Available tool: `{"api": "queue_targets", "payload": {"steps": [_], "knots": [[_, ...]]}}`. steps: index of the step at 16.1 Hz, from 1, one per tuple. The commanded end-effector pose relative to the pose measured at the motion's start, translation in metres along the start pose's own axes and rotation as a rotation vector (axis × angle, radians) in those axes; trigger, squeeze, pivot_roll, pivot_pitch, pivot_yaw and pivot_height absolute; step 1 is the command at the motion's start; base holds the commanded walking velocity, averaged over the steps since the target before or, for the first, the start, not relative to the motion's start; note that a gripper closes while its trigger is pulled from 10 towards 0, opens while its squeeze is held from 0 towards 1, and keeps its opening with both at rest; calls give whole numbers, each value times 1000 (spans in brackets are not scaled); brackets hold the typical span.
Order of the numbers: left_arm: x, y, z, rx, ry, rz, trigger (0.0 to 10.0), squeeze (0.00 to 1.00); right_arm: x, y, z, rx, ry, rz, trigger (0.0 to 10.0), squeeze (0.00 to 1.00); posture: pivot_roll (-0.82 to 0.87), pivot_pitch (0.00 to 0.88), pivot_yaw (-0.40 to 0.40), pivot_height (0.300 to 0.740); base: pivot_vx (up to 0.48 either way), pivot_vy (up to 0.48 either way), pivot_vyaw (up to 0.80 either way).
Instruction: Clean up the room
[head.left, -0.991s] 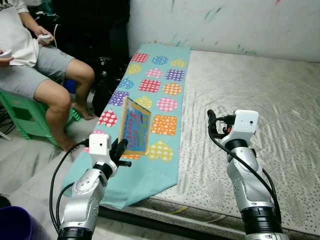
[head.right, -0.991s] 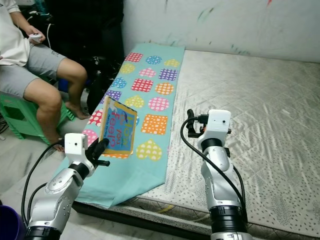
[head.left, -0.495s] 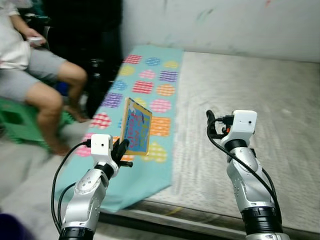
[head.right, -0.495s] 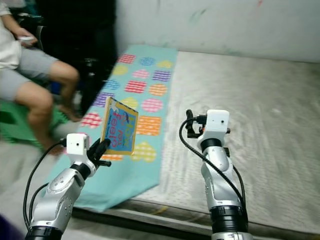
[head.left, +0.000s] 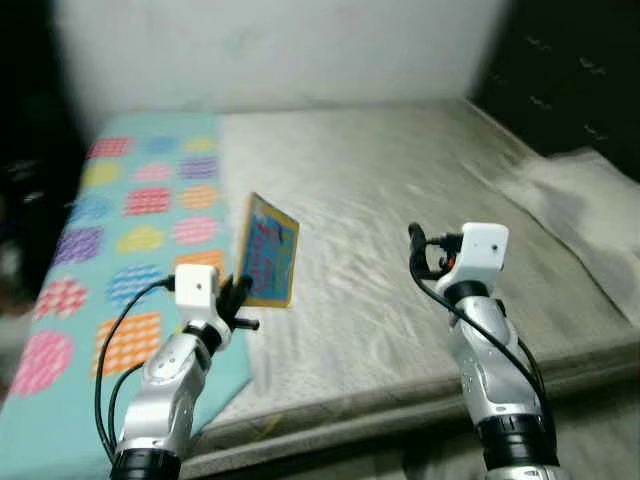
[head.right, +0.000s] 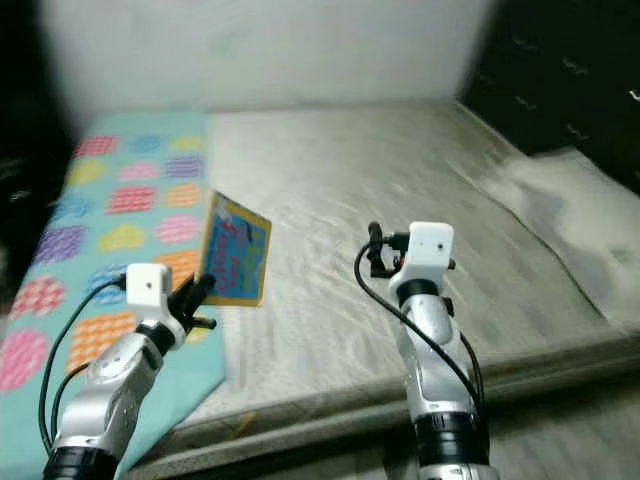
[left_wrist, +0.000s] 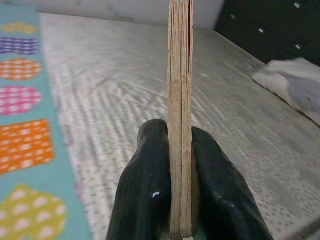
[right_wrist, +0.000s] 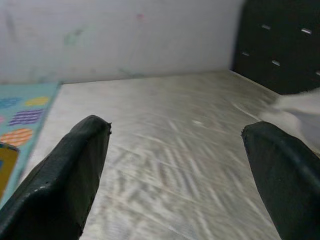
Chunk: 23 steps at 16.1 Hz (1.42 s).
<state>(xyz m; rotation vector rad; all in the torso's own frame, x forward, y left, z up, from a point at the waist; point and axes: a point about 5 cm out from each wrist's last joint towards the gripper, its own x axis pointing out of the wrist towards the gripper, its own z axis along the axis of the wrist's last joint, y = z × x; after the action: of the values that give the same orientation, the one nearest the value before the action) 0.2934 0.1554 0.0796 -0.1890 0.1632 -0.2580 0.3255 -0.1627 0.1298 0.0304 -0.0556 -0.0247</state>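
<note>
Bare grey mattress (head.left: 400, 190) now spreads across the head views, with a dark cabinet (head.left: 560, 70) and a pale pillow (head.left: 580, 200) at the robot's right, whereas a second ago these views faced the teal patterned cloth (head.left: 100, 250) and a seated person; the whole picture has shifted, so the robot has turned right. The left gripper (left_wrist: 175, 165) stays clamped on the lower edge of a thin children's book (head.left: 268, 250), held upright above the mattress beside the cloth, while the right gripper (right_wrist: 175, 170) hovers empty, fingers spread wide. This likely means the book is being carried off to be put away.
</note>
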Motion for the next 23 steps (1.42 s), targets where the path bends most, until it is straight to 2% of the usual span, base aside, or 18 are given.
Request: {"api": "queue_targets", "payload": {"steps": [1,12,15,18,23], "knots": [[2,-3,6,9,-31,-14,10000,0,1,-2,4,-1,-16,-1,10000,0,-119,0,18,740,0,0,0],[2,-2,8,-23,-59,6,10000,0,0,6,6,-17,-36,73,10000,0,-117,0,13,740,0,0,0],[2,-3,9,-17,-68,3,10000,0,0,7,6,-20,-38,83,10000,0,-115,0,10,740,0,0,767],[2,-3,8,-17,-63,0,10000,0,2,5,7,-11,-38,76,10000,0,-115,0,10,740,0,0,0],[4,-3,9,-14,-64,-2,10000,0,2,7,6,-11,-38,82,10000,0,-117,0,11,740,0,-286,0]]}}
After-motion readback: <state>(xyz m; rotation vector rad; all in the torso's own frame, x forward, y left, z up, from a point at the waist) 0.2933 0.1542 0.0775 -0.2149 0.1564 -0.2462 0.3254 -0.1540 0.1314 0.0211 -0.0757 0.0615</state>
